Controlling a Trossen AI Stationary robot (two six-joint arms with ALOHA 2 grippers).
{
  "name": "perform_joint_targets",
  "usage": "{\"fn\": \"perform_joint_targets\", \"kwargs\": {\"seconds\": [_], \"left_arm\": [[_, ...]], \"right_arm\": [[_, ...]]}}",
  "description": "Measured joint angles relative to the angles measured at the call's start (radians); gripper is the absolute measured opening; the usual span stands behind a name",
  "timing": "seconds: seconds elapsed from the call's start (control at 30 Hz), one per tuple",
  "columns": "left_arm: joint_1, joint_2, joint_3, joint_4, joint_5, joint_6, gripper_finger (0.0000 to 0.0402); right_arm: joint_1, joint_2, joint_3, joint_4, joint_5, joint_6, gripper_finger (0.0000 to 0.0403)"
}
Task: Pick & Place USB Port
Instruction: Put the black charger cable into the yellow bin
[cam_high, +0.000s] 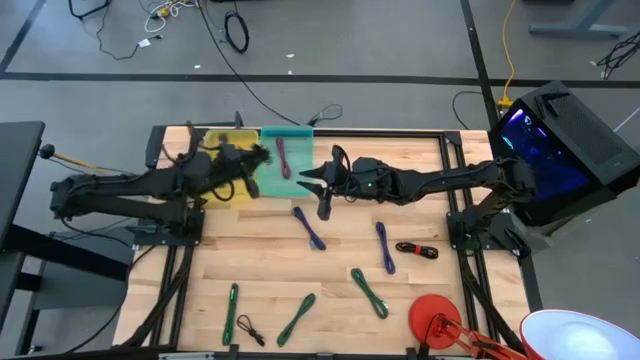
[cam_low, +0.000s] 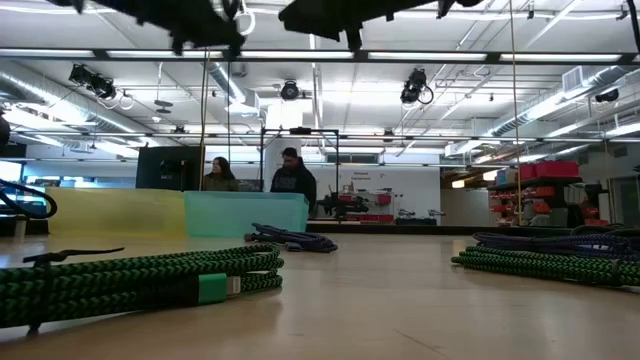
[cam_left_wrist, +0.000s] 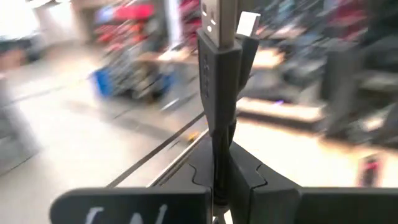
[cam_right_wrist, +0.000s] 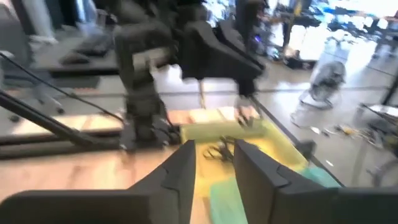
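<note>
Above yellow bin (cam_high: 222, 165): left gripper (cam_left_wrist: 225, 158) clamped on black USB cable (cam_left_wrist: 219, 87), unreleased. Right gripper (cam_right_wrist: 214, 163) parted, empty, beside teal bin (cam_high: 287, 160). Several cables unsorted on table (cam_high: 420, 200).

A black USB cable (cam_left_wrist: 219, 93) stands upright between the closed fingers of the left end effector (cam_high: 262, 158), its silver plugs at the top, held above the yellow bin (cam_high: 228, 190). A maroon cable (cam_high: 284, 157) lies inside the teal bin (cam_high: 300, 182) beside it. On the wooden surface (cam_high: 270, 260), two blue-purple cables (cam_high: 310, 228) lie near the middle, three green coiled cables (cam_high: 369, 293) toward the front edge, and a red-and-black cable (cam_high: 417, 250) lies to the right.
</note>
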Motion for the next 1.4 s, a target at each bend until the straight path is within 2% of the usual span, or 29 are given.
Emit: {"fn": "perform_joint_targets", "kwargs": {"seconds": [0.23,0.33,0.53,0.67,1.07,1.27,1.4], "left_arm": [[0.039,-0.206,0.0,-0.498,-0.231,-0.219,0.0017],[0.059,-0.256,0.0,-0.658,-0.258,-0.311,0.0017],[0.116,-0.268,0.0,-0.847,-0.293,-0.438,0.0017],[0.169,-0.229,-0.001,-0.872,-0.313,-0.459,0.0017],[0.387,-0.029,-0.001,-0.847,-0.124,-0.374,0.0017],[0.503,0.074,-0.001,-0.735,0.057,-0.281,0.0017],[0.591,0.14,-0.001,-0.726,0.101,-0.24,0.0017]], "right_arm": [[-0.002,0.001,0.0,-0.056,0.077,0.001,0.0128],[-0.002,0.001,0.0,-0.053,0.078,0.004,0.0128],[0.0,0.001,0.0,-0.054,0.078,0.023,0.012],[0.0,0.001,0.0,-0.05,0.031,0.031,0.0115],[0.028,0.001,0.0,-0.054,0.0,0.031,0.0114],[0.046,0.001,0.0,-0.057,0.0,0.031,0.0114],[0.055,0.001,0.0,-0.067,0.0,0.031,0.0114]]}}
